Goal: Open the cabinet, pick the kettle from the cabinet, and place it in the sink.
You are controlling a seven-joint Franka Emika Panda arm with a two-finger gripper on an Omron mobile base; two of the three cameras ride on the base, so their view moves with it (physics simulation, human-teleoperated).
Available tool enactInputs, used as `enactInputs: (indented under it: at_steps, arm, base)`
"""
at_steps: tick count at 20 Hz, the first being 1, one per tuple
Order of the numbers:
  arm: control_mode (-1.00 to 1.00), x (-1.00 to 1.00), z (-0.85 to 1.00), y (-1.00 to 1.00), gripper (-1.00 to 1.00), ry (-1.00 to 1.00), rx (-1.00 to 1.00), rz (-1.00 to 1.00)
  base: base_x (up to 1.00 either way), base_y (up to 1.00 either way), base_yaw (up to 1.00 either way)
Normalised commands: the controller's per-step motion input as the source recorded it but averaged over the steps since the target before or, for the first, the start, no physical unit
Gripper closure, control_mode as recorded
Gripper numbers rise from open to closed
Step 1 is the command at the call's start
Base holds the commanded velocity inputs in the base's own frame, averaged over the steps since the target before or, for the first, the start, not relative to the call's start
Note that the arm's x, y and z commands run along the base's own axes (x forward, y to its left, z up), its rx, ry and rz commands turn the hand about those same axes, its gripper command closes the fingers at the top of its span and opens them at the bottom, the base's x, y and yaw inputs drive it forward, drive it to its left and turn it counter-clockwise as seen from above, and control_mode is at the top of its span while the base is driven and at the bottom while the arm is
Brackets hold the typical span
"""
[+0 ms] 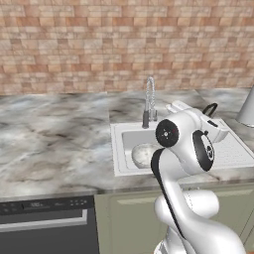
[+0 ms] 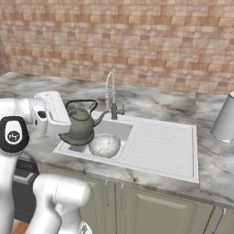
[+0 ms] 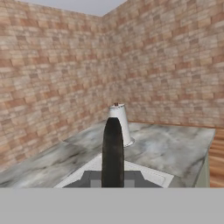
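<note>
The dull-grey kettle (image 2: pixel 82 124) hangs upright at the left end of the sink (image 2: pixel 161 161), beside the chrome tap (image 2: pixel 110 93). My gripper (image 2: pixel 68 111) reaches in level from the left and is shut on the kettle's dark arched handle. In the hand view that handle (image 3: pixel 113 148) stands as a dark bar between my gripper (image 3: pixel 113 177) tips. In the left base view my arm hides most of the kettle; only its handle (image 1: pixel 210 108) shows above the sink (image 1: pixel 118 154). I cannot tell if its base touches the basin. The cabinet is in view below the sink.
A pale round object (image 2: pixel 105 145) lies in the basin right of the kettle. A pale tapered container (image 2: pixel 225 119) stands on the marble counter at far right. A dark appliance front (image 1: pixel 47 228) and low green cupboards (image 2: pixel 151 205) sit below. Brick wall behind.
</note>
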Motion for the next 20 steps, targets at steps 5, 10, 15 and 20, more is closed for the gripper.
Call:
enactInputs:
  at_steps: [5,10,15,20]
  arm:
    - [1.0,0.0,0.0,0.0,1.0,0.0,0.0,0.0]
    - [1.0,0.0,0.0,0.0,1.0,0.0,0.0,0.0]
    - [1.0,0.0,0.0,0.0,1.0,0.0,0.0,0.0]
    - [-1.0,0.0,0.0,0.0,1.0,0.0,0.0,0.0]
  base:
    - [0.0,0.0,0.0]
    - [0.0,0.0,0.0]
    - [0.0,0.0,0.0]
    - [0.0,0.0,0.0]
